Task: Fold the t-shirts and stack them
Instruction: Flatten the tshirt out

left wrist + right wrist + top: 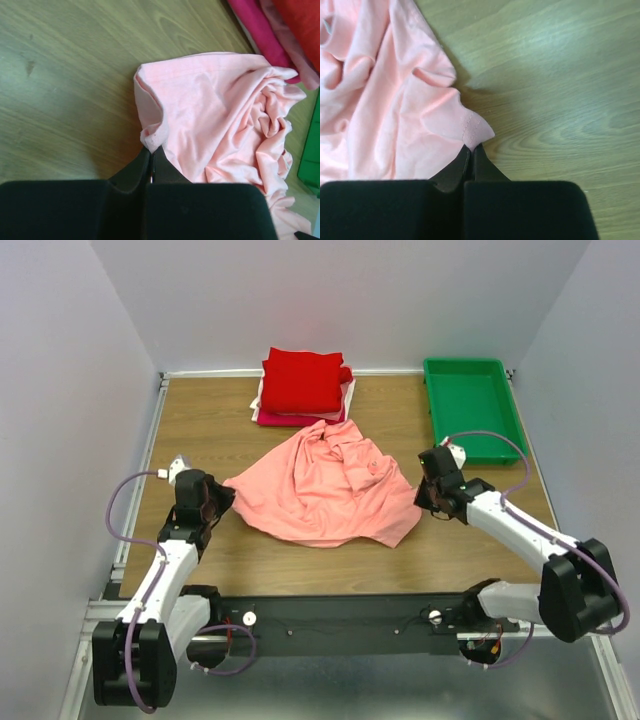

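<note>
The salmon-pink t-shirt (325, 485) lies crumpled in the middle of the table. My left gripper (215, 498) is shut on its left corner; the left wrist view shows the pinched hem (152, 142) between the fingertips. My right gripper (428, 495) is shut on its right corner, and the stitched hem (476, 131) sits in the jaws in the right wrist view. A stack of folded t-shirts stands at the back: the bright red one (303, 380) on top, white and magenta (300, 420) edges under it.
A green plastic tray (470, 405) stands at the back right. White walls close the back and both sides. The folded stack's magenta edge (260, 30) and the tray's edge (311, 160) show in the left wrist view.
</note>
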Controlling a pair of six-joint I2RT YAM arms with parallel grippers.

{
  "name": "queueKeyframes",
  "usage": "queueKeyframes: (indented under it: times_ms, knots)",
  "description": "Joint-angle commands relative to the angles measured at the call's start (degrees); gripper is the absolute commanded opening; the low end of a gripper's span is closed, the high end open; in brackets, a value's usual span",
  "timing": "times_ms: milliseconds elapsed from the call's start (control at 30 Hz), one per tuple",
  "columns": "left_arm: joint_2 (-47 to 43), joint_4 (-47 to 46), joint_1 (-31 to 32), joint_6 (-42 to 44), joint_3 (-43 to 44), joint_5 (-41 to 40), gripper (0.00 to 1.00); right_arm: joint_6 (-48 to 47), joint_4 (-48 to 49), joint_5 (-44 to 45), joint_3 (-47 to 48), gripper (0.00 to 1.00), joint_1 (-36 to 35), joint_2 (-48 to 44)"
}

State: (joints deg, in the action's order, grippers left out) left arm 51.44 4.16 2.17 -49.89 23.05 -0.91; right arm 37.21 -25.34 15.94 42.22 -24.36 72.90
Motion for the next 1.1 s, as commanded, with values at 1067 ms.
queueKeyframes:
  times_ms: [1067]
  knots:
    - [-3.5, 30.6, 4.1, 15.9, 71.9, -2.3, 0.00, -12.6, -0.1, -4.6, 40.8, 0.01, -0.1, -23.3]
